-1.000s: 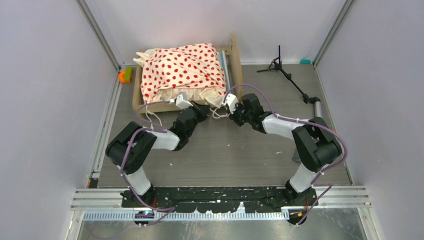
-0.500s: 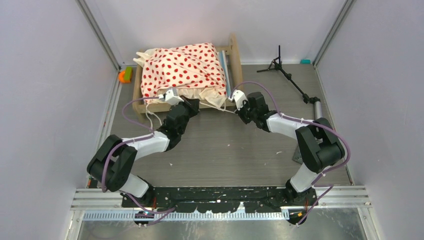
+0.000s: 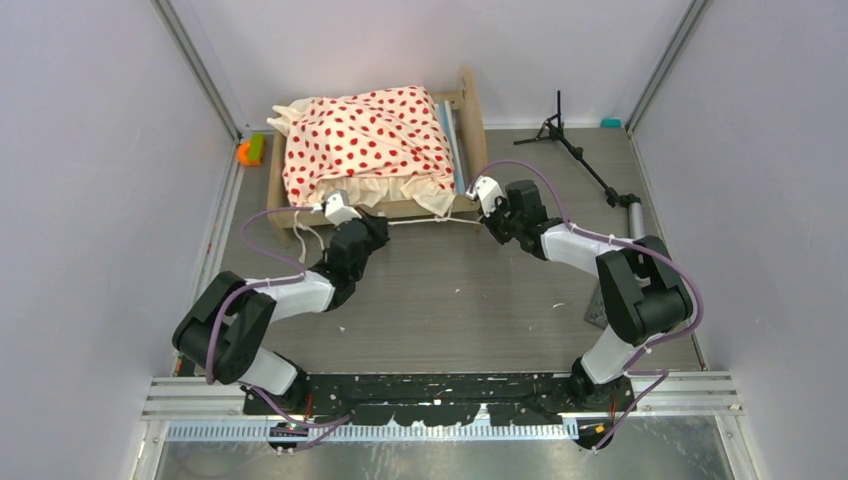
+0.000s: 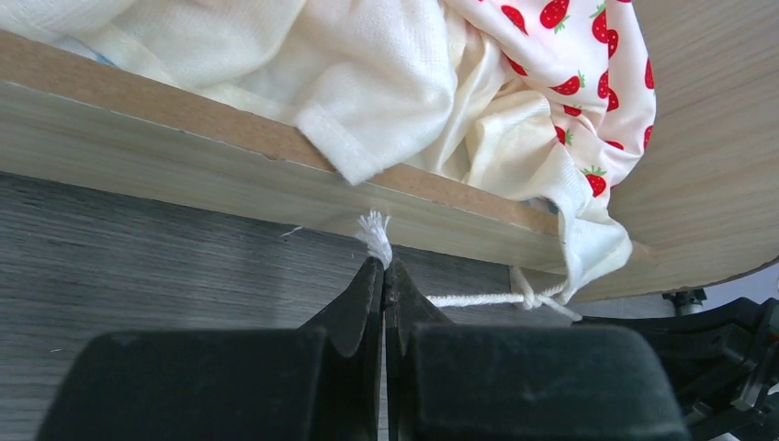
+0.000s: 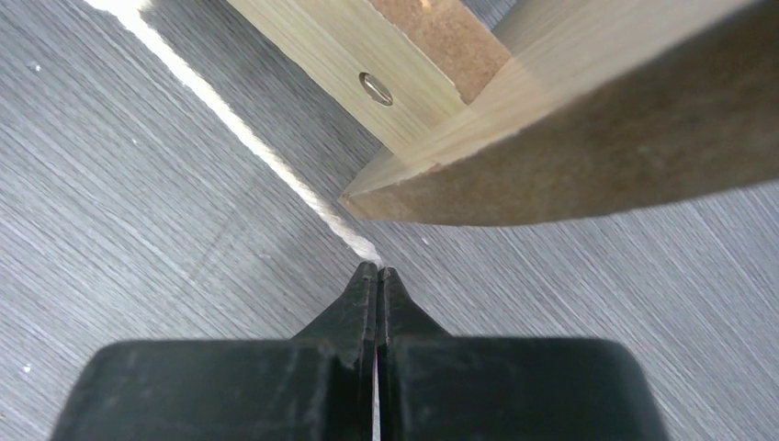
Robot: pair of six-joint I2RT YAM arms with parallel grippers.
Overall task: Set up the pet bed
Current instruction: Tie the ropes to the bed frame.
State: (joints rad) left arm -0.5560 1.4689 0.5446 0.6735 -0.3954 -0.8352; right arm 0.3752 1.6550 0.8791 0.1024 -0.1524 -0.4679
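Observation:
The pet bed [image 3: 467,112] stands at the back, cream red-dotted bedding [image 3: 365,135] heaped over its striped mattress [image 3: 453,150]. A white cord [image 3: 432,221] runs taut along the bed's near rail between my grippers. My left gripper [image 3: 378,224] is shut on the cord; in the left wrist view [image 4: 386,271] its frayed end [image 4: 374,230] pokes out and the cord is knotted [image 4: 528,296] to the bedding corner [image 4: 588,248]. My right gripper [image 3: 487,220] is shut on the cord's other end [image 5: 376,268] by the bed's end board [image 5: 588,147].
A black tripod stand [image 3: 575,150] lies at the back right with a grey cylinder [image 3: 633,212] near it. An orange-and-green object [image 3: 250,150] sits left of the bed. Grey walls close in on both sides.
Both grippers have moved apart along the bed's near side, left one leftward, right one rightward. The cord between them has gone from slack to taut.

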